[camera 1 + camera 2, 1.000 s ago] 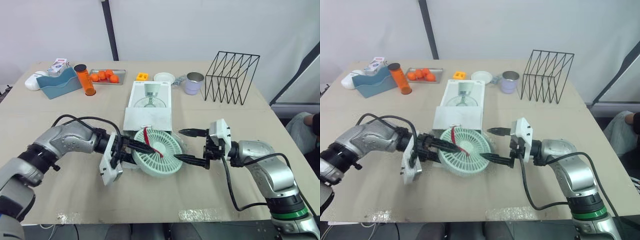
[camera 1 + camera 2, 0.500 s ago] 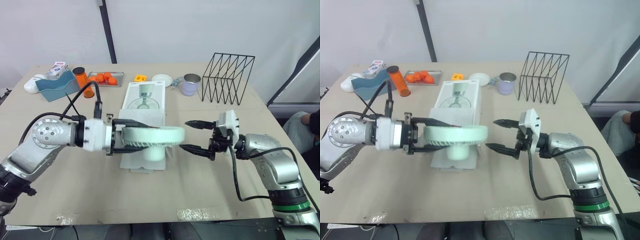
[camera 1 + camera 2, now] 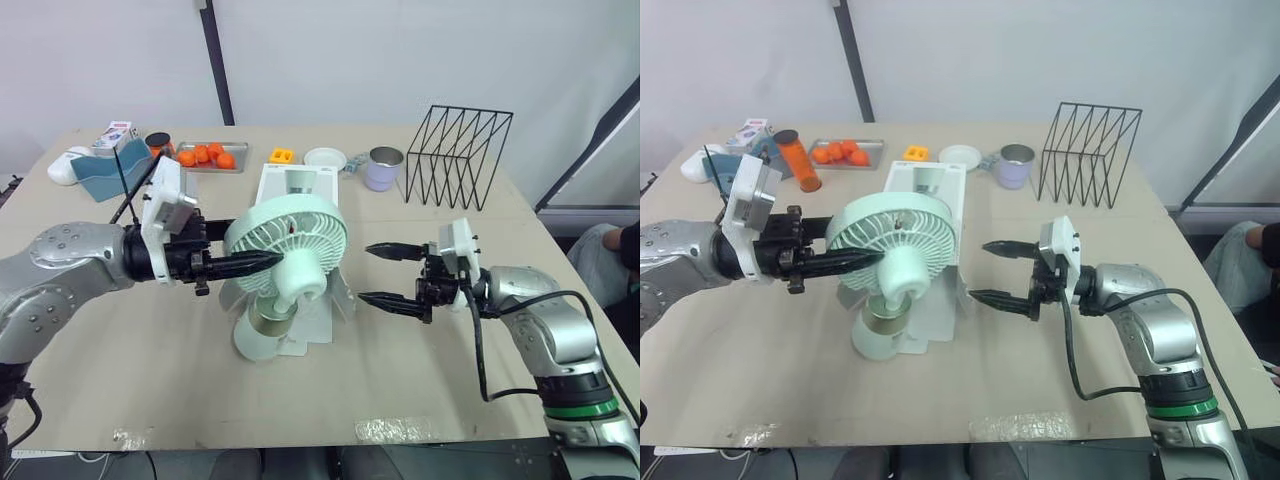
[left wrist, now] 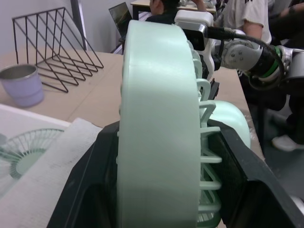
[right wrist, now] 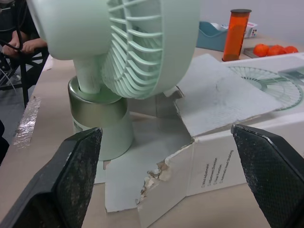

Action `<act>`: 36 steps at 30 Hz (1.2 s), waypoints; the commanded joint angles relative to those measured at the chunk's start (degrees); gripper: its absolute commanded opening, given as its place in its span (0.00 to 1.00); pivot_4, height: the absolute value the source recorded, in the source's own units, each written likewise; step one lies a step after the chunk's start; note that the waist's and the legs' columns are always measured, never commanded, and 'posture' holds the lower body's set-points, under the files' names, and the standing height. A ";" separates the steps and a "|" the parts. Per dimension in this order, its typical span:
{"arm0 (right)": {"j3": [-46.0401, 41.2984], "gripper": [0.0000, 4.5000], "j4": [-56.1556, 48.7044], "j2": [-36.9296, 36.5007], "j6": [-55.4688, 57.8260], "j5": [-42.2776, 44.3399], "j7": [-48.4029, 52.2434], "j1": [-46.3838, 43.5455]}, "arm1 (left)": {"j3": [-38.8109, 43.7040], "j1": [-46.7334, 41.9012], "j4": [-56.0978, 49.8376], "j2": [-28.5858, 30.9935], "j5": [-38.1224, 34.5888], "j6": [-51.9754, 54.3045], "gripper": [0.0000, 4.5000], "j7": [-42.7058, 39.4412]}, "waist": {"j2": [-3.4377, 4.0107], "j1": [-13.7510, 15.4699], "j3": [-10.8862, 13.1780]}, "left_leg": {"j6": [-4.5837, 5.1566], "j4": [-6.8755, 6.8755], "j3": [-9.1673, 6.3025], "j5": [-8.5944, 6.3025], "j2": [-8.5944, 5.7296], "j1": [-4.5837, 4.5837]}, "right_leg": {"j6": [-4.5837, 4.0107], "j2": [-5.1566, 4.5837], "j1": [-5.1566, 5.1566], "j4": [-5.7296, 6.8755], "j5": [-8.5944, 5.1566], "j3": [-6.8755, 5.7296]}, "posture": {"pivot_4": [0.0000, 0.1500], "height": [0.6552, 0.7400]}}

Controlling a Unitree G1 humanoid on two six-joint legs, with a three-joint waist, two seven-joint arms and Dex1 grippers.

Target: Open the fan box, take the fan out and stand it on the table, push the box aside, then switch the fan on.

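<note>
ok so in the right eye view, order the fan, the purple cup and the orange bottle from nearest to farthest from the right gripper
1. fan: just beside the right gripper, on the robot's left of it.
2. purple cup: farther back, slightly to the robot's right.
3. orange bottle: far back on the robot's left, beyond the fan.

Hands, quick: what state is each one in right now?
Left hand: closed on the fan.
Right hand: open, holding nothing.

Much of the fan box (image 3: 300, 180) is hidden behind the fan (image 3: 285, 235); a person (image 3: 610, 260) is cut off by the frame's right edge.
</note>
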 commanded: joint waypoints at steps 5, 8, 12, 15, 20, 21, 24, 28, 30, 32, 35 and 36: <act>1.38 1.00 -4.03 1.93 -1.24 1.39 1.15 -2.60 | 17.96 2.72 -2.79 2.41 -11.90 9.43 0.43 17.84 | -0.11 0.15 0.14 | -0.02 -0.01 -0.03 0.00 0.01 -0.25 | 0.00 -0.04 -0.20 -0.01 0.00 -0.02 | 1.00 1.00; 2.58 1.00 -3.44 2.68 -0.83 1.40 1.83 -4.18 | 27.22 7.06 -3.88 1.56 -15.41 11.25 0.43 27.62 | -0.12 0.33 0.16 | -0.05 0.04 -0.11 0.01 0.01 -0.54 | -0.12 -0.07 -0.41 0.00 0.07 -0.09 | 1.00 1.00; 3.55 1.00 -2.37 3.18 -0.46 0.98 2.52 -5.64 | 36.58 12.57 -5.22 -0.18 -18.23 11.58 0.43 36.80 | -0.13 0.50 0.16 | -0.06 0.03 -0.14 0.01 -0.01 -0.59 | -0.36 -0.13 -0.46 -0.01 0.21 -0.13 | 1.00 1.00; 4.04 1.00 -1.64 3.33 -0.03 0.99 2.68 -6.78 | 43.20 16.88 -5.46 -0.57 -18.81 12.35 0.43 41.50 | -0.23 0.57 0.22 | -0.09 0.04 -0.17 0.01 -0.02 -0.62 | -0.37 -0.15 -0.46 -0.03 0.21 -0.17 | 1.00 1.00; 4.28 1.00 -0.32 4.08 0.15 0.85 2.74 -8.17 | 44.11 18.45 -4.29 -1.99 -9.69 9.53 0.43 44.74 | -0.28 0.76 0.24 | -0.12 0.04 -0.18 0.02 -0.06 -0.64 | -0.38 -0.17 -0.46 -0.04 0.22 -0.21 | 1.00 1.00; 4.30 1.00 -0.05 4.46 0.09 0.83 2.56 -8.44 | 41.75 18.23 -4.73 -3.40 -6.72 8.21 0.43 44.53 | -0.28 0.76 0.24 | -0.13 0.03 -0.21 0.03 -0.08 -0.66 | -0.38 -0.18 -0.46 -0.06 0.22 -0.24 | 1.00 1.00; 4.41 1.00 0.42 5.06 -0.30 0.47 2.33 -8.83 | 35.89 17.81 -5.32 -6.71 0.42 4.82 0.43 43.74 | -0.28 0.75 0.24 | -0.13 0.03 -0.19 0.03 -0.10 -0.66 | -0.39 -0.17 -0.46 -0.07 0.23 -0.22 | 1.00 1.00; 4.42 1.00 0.91 5.32 -0.83 0.01 2.19 -8.93 | 32.02 17.27 -3.03 -10.10 7.90 -0.04 0.43 41.39 | -0.28 0.81 0.24 | -0.14 0.02 -0.20 0.03 -0.12 -0.67 | -0.39 -0.19 -0.46 -0.11 0.23 -0.23 | 1.00 1.00; 4.23 1.00 1.15 5.47 -1.36 -0.38 2.15 -8.69 | 29.50 16.35 -1.76 -10.82 11.99 -2.96 0.43 38.97 | -0.45 0.80 0.28 | -0.17 0.02 -0.22 0.02 -0.08 -0.82 | -0.42 -0.17 -0.56 -0.15 0.25 -0.26 | 1.00 1.00; 4.02 1.00 1.30 5.58 -1.76 -0.69 2.19 -8.39 | 26.83 15.06 -0.62 -11.09 17.29 -6.59 0.43 35.56 | -0.45 0.73 0.29 | -0.17 0.02 -0.22 0.02 -0.08 -0.82 | -0.42 -0.18 -0.56 -0.15 0.25 -0.27 | 1.00 1.00; 3.75 1.00 1.19 5.56 -2.43 -1.19 2.14 -7.45 | 24.64 11.88 2.52 -12.32 22.12 -11.27 0.43 31.66 | -0.48 0.74 0.30 | -0.19 0.02 -0.21 0.03 -0.09 -0.83 | -0.44 -0.17 -0.58 -0.16 0.26 -0.27 | 1.00 1.00; 3.68 1.00 1.13 5.60 -2.55 -1.29 2.06 -7.27 | 24.32 11.16 3.45 -13.16 23.09 -12.25 0.43 30.54 | -0.49 0.74 0.30 | -0.19 0.01 -0.21 0.02 -0.09 -0.84 | -0.44 -0.17 -0.58 -0.18 0.26 -0.28 | 1.00 1.00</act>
